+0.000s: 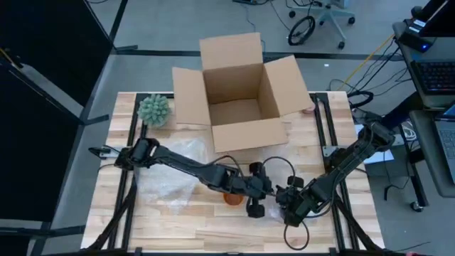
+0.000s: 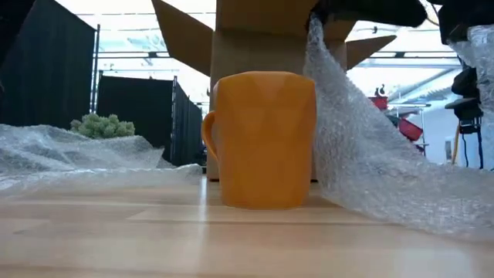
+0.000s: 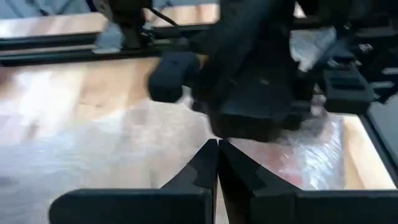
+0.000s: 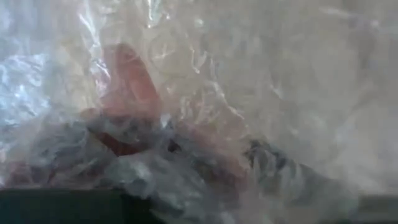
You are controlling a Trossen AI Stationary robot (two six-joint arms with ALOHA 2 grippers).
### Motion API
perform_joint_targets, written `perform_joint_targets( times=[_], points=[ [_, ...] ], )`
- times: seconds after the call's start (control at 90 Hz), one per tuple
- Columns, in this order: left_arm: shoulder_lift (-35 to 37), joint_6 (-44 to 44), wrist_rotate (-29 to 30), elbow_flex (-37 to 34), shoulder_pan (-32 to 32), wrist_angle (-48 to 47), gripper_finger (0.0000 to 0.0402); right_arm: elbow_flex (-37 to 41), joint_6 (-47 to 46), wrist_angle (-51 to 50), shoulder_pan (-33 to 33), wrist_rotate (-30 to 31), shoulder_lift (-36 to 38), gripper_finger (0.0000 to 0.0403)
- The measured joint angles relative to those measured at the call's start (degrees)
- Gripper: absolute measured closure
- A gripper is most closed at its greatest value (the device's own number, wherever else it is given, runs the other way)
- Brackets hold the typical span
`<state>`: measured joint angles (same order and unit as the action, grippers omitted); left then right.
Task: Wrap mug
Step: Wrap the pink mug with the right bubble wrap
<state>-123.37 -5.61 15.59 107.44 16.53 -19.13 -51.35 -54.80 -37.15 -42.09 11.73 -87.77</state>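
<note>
Counting: one orange mug [image 2: 261, 139], two sheets of bubble wrap [image 2: 378, 154], one cardboard box [image 1: 238, 92], one green plant [image 1: 153, 109], two arms
Mug look: plain orange, faceted sides, upright, handle toward the left of the low view; nothing covers the side facing the camera
Mug place: on the wooden table [image 1: 178, 227], lower centre of the high view, in front of the box, partly hidden under the left arm
Bubble wrap: clear and crinkled; in the low view it hangs from the upper middle of the frame down the mug's right side and trails to the lower right; more of it lies flat at the left; in the high view it spreads pale over the table left of the mug
Left gripper [image 1: 260, 192]: lower centre of the high view, just right of the mug; in the left wrist view its fingers [image 3: 199, 171] meet tip to tip, clenched; whether any wrap is pinched between them cannot be told
Right gripper [image 1: 284, 198]: just right of the left one; its wrist view is filled with bubble wrap, the mug showing as an orange blur behind it; jaw state cannot be told
Box: open, flaps spread, upper centre of the high view, behind the mug
Plant: upper left of the table, beside the box
</note>
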Motion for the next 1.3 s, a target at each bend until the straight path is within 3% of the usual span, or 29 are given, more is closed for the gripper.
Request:
perform_joint_targets(
  times=[0.344,0.667,0.833,1.022,1.3],
  points=[
    [0.8,-2.5,0.4,0.0,-1.2,-10.4,0.039,0.0,1.3,-0.4,0.0,0.2,0.0,0.025],
    [0.8,-8.2,0.1,0.0,-4.3,-22.7,0.0258,0.0,2.0,-0.4,0.0,0.4,0.0,0.025],
    [0.8,-12.9,0.5,-1.3,-7.0,-21.2,0.0214,0.0,1.7,-0.4,0.0,0.5,0.0,0.025],
    [0.7,-18.0,2.9,-2.9,-8.9,-20.9,0.0205,0.0,1.5,-0.4,0.0,0.5,0.0,0.025],
    [-0.7,-17.9,2.5,-3.0,-9.2,-19.9,0.0205,0.0,1.5,-0.4,0.0,0.6,0.0,0.025]
  ],
)
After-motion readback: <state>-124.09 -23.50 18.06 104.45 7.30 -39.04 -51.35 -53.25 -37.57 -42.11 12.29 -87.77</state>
